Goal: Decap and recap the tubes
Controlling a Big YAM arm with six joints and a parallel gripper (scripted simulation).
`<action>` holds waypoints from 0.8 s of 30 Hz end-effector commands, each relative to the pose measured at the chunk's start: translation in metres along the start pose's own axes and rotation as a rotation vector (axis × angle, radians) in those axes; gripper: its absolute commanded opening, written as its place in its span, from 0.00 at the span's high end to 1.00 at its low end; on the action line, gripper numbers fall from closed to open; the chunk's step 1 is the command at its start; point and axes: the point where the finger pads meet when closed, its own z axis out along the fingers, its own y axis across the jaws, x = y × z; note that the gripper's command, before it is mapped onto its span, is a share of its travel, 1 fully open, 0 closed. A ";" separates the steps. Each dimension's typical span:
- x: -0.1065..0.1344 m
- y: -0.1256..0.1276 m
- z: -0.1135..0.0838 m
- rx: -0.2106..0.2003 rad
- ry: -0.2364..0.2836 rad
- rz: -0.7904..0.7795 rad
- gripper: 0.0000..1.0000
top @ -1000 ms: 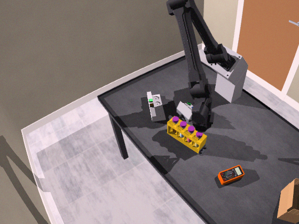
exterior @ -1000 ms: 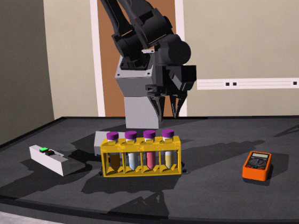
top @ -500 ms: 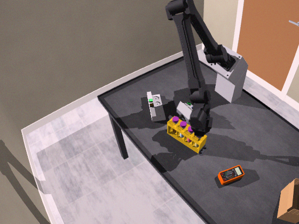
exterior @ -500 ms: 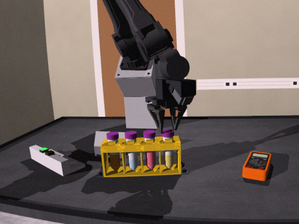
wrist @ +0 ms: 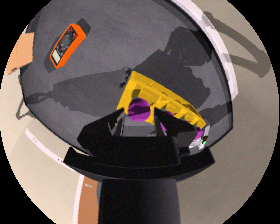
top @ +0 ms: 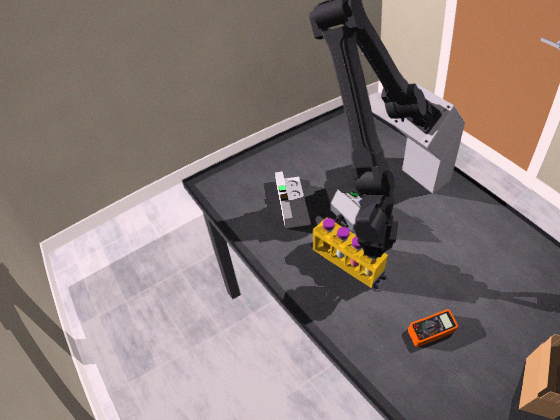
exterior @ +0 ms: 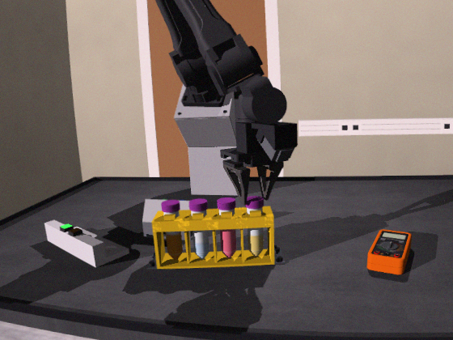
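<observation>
An orange multimeter [top: 433, 328] [exterior: 389, 252] [wrist: 68, 45] lies near a cardboard box [top: 539, 379] [wrist: 21, 53].

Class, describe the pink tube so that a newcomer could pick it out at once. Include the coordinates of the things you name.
On the dark table [top: 435, 382] [exterior: 332, 301] [wrist: 110, 40] stands a yellow rack [top: 380, 271] [exterior: 213, 223] [wrist: 145, 82] of four purple-capped tubes. The pink tube [top: 353, 261] [exterior: 229, 242] [wrist: 168, 120] stands between the blue and pale yellow ones; no other holds pink liquid.
</observation>
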 end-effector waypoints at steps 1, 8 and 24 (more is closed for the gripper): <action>-0.003 -0.005 0.006 0.008 -0.004 -0.001 0.51; -0.007 -0.007 0.008 0.009 -0.010 0.002 0.51; -0.008 -0.003 0.004 0.004 -0.015 0.003 1.00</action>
